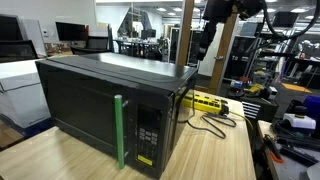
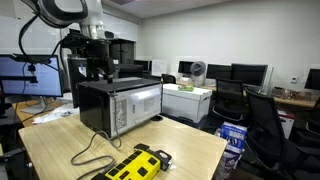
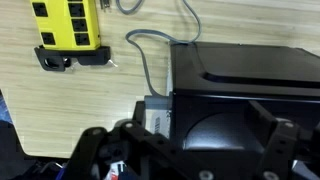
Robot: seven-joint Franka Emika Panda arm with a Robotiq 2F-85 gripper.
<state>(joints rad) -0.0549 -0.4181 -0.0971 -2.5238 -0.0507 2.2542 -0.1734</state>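
Note:
A black microwave (image 1: pixel 100 100) with a green door handle (image 1: pixel 118 130) stands shut on a wooden table (image 1: pixel 215 155); it also shows in the other exterior view (image 2: pixel 120 105). My gripper (image 1: pixel 203 45) hangs in the air above the microwave's rear end, apart from it, and shows in the other exterior view (image 2: pixel 100 72) too. In the wrist view the gripper (image 3: pixel 205 140) has its fingers spread wide over the microwave's black top (image 3: pixel 250 70). It is open and empty.
A yellow power strip (image 1: pixel 207 102) lies on the table behind the microwave with a grey cable (image 3: pixel 150 60) running to it; it also shows in an exterior view (image 2: pixel 140 165) and the wrist view (image 3: pixel 68 22). Desks, monitors and chairs (image 2: pixel 265 115) surround the table.

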